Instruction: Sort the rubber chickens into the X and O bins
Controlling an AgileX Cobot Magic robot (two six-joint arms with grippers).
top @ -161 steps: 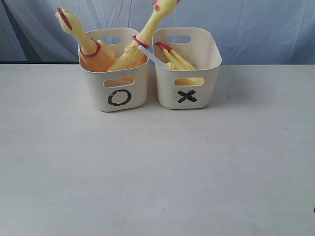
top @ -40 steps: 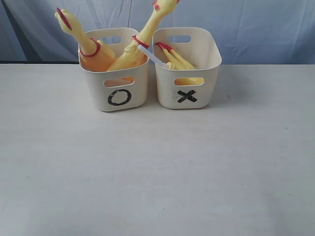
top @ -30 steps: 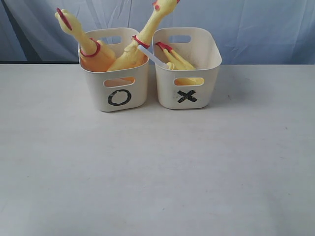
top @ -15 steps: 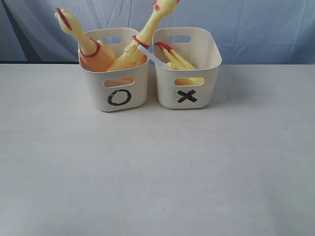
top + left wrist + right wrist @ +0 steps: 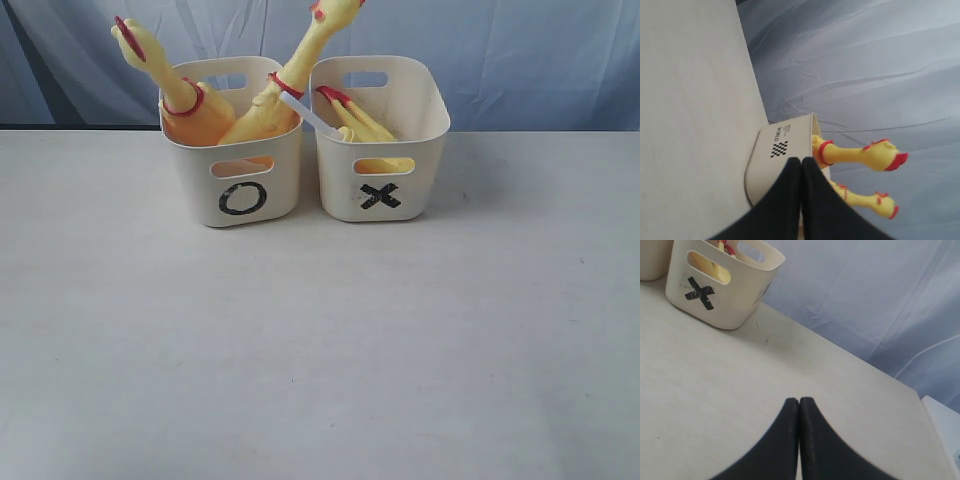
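Two cream bins stand side by side at the back of the table. The O bin (image 5: 235, 150) holds two yellow rubber chickens, one (image 5: 165, 75) leaning left and one (image 5: 300, 60) leaning right, heads sticking out above the rim. The X bin (image 5: 385, 150) holds a third chicken (image 5: 360, 125) lying low inside. Neither arm shows in the exterior view. My left gripper (image 5: 801, 161) is shut with nothing in it, off to the side of the O bin (image 5: 782, 157). My right gripper (image 5: 799, 401) is shut and empty, above bare table, well away from the X bin (image 5: 715, 285).
A blue cloth backdrop (image 5: 520, 60) hangs behind the bins. The pale table (image 5: 320, 340) stretches wide in front of them. A white strip (image 5: 310, 112) lies across the inner rims of the two bins.
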